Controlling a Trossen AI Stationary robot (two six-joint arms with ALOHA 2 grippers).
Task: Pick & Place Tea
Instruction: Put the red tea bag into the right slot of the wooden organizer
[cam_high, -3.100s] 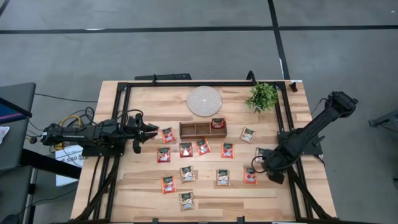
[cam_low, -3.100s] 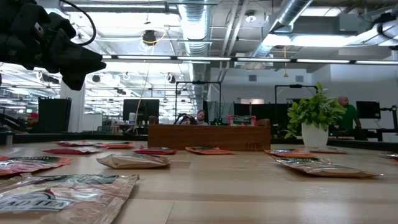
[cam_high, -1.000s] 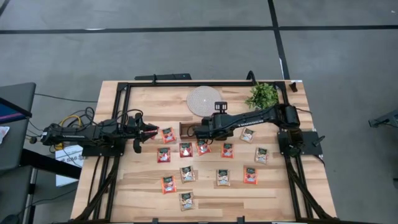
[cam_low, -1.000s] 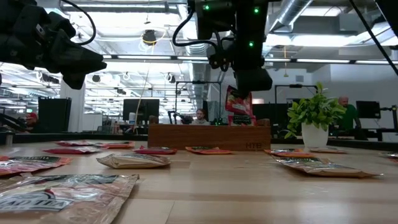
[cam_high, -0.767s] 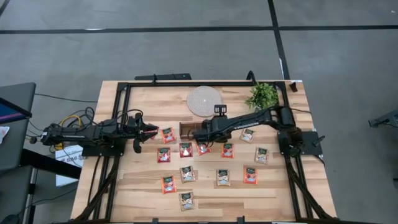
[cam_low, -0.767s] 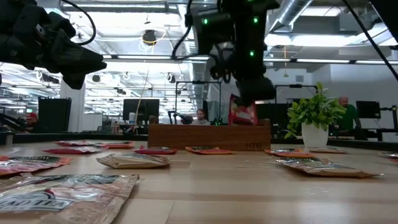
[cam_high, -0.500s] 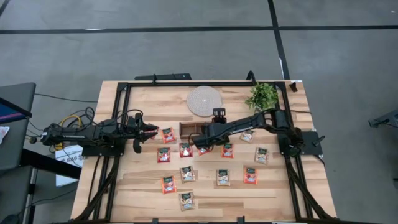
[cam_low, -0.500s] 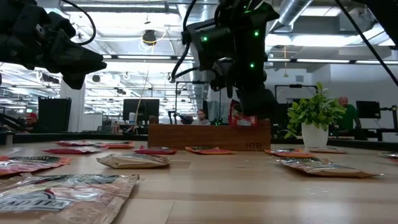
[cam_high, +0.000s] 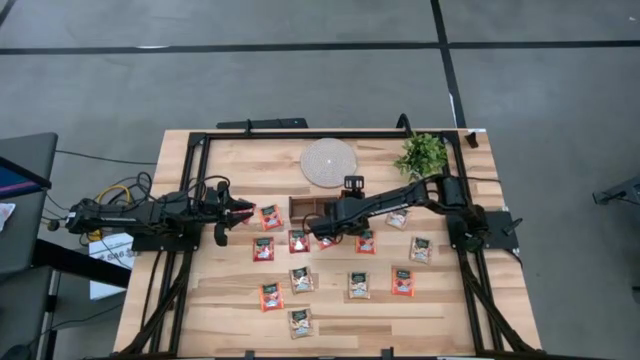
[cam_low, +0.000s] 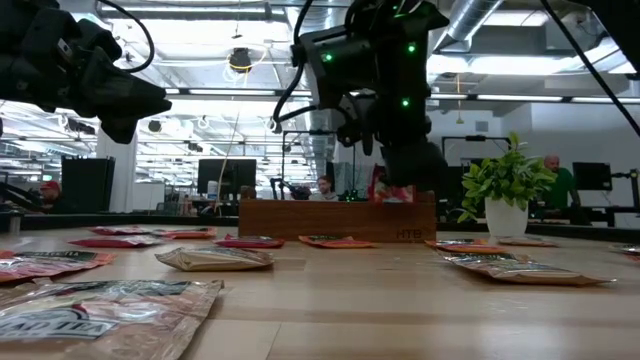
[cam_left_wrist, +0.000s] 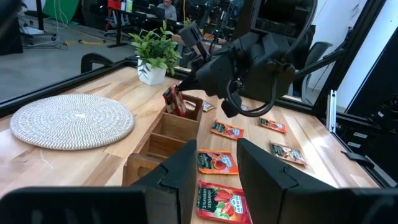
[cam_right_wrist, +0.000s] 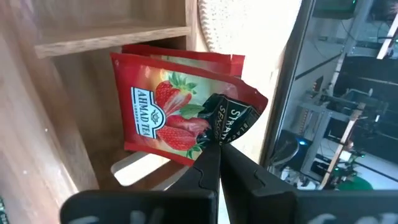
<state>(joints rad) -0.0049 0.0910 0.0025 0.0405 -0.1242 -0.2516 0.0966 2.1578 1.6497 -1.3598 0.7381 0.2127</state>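
One red strawberry tea sachet (cam_right_wrist: 171, 112) pinched by right gripper (cam_right_wrist: 214, 144) inside brown wooden tray's (cam_high: 310, 205) end compartment; left gripper (cam_high: 243, 211) parted, near tabletop's left edge.

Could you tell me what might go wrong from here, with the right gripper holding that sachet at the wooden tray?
The right gripper pinches the red sachet only by its crumpled top corner, so it could swing or slip. A second red sachet already stands behind it in the tray compartment, so the new one may catch on it or lean out. The left gripper waits open nearby, aimed at the tray; moving now risks a clash.
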